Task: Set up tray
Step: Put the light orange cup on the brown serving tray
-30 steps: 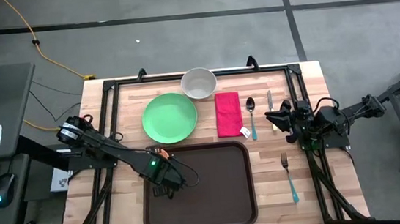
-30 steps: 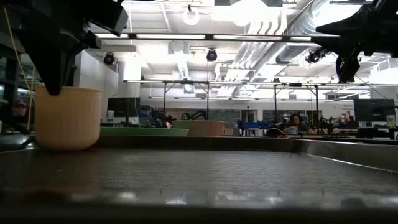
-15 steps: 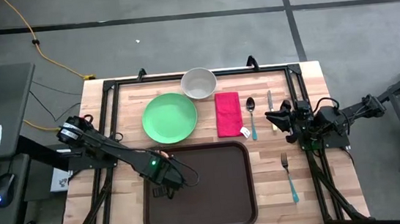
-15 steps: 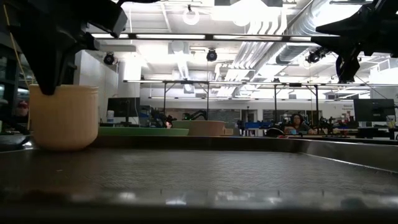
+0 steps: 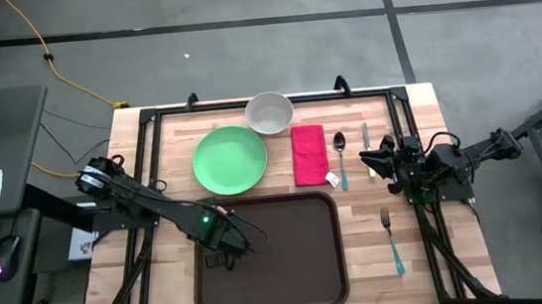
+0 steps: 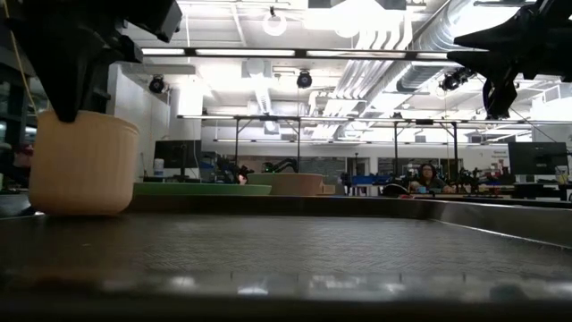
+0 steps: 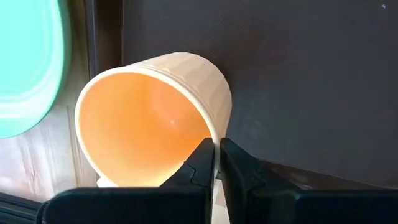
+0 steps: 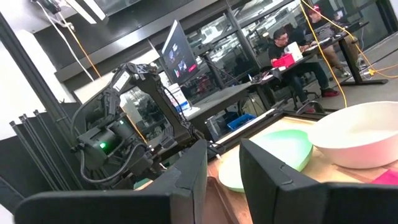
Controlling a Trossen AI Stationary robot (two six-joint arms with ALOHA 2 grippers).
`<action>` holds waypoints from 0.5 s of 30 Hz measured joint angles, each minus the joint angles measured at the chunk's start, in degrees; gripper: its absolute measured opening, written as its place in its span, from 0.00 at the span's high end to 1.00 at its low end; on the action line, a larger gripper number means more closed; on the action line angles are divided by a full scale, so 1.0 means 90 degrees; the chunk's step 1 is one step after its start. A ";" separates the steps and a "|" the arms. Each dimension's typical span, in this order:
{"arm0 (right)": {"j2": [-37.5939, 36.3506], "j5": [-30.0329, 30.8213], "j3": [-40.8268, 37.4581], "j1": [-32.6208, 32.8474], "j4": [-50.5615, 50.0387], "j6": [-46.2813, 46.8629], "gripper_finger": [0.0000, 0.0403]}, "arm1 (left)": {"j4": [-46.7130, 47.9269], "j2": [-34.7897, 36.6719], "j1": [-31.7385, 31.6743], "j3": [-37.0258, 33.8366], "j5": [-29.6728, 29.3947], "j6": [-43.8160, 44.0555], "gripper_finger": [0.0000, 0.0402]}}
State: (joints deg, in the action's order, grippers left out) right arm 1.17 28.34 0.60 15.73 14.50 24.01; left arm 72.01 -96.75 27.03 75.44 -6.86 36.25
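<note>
Tray (image 5: 282, 261), dark brown plastic with raised rim, lies at the worktop's (image 5: 420, 247) near edge; we see the left gripper (image 7: 216, 163) pinching the wall of a ribbed cream cup (image 7: 146, 121) at its far left corner, seemingly to stand it there. Right gripper (image 8: 222, 163) waits part-open, empty, above the cutlery. Green round plate (image 5: 230, 160), white bowl (image 5: 269, 113) and red napkin (image 5: 309, 154) lie beyond, nothing obstructing.

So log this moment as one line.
left hand: pinching cup rim | cup: on tray, left edge | right hand: idle, open, beside spoon
</note>
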 joint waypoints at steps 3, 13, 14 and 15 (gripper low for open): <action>0.0000 0.0000 0.0000 0.0000 0.0000 0.0000 0.82 | -0.0005 0.0000 0.0000 0.0000 -0.0006 0.0000 0.86; 0.0000 -0.0002 0.0000 0.0000 0.0000 0.0000 0.82 | -0.0024 0.0000 0.0000 0.0000 -0.0019 0.0025 0.86; 0.0000 -0.0002 0.0000 0.0001 0.0000 0.0000 0.82 | -0.0036 0.0000 0.0000 0.0000 -0.0024 0.0024 0.86; 0.0000 -0.0002 0.0000 0.0000 0.0000 0.0000 0.82 | -0.0047 0.0000 0.0000 0.0000 -0.0032 0.0022 0.86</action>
State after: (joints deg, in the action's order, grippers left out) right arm 1.17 28.32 0.60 15.73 14.50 24.01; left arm 71.58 -96.75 27.03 75.44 -7.15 36.45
